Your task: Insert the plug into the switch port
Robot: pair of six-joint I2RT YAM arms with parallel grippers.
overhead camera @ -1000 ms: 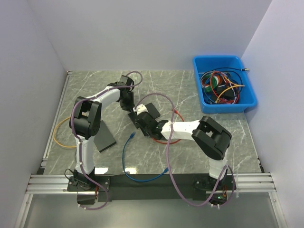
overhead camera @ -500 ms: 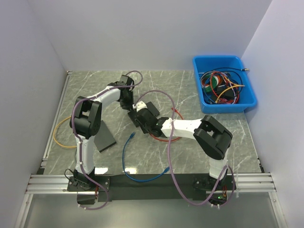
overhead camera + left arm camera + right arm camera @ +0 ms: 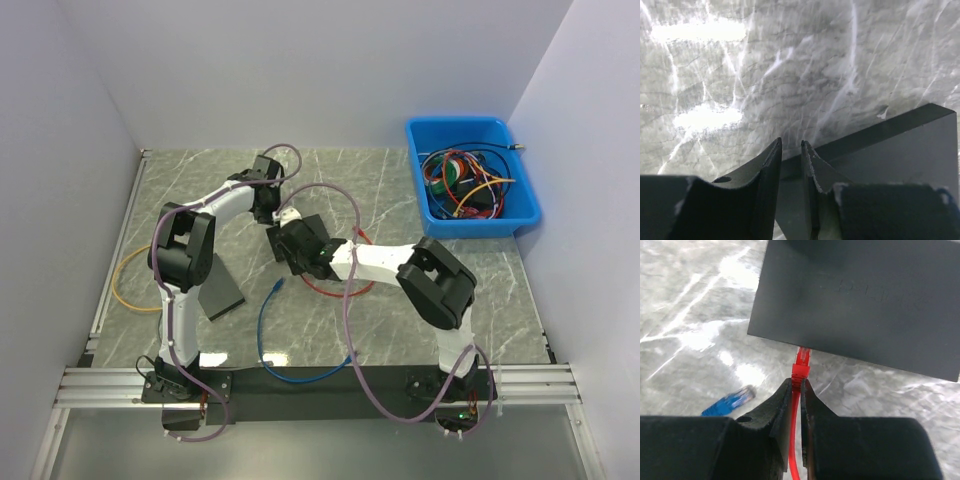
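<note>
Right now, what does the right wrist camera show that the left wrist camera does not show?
Only the right wrist view: the red plug on its red cable, pinched by the right gripper, with its tip at the edge of the black switch. A blue plug lies loose on the grey marble table.
Only the left wrist view: the left gripper, its fingers almost together at the switch's edge. Whether they pinch it, I cannot tell.
Both: the black switch and the marble table.
</note>
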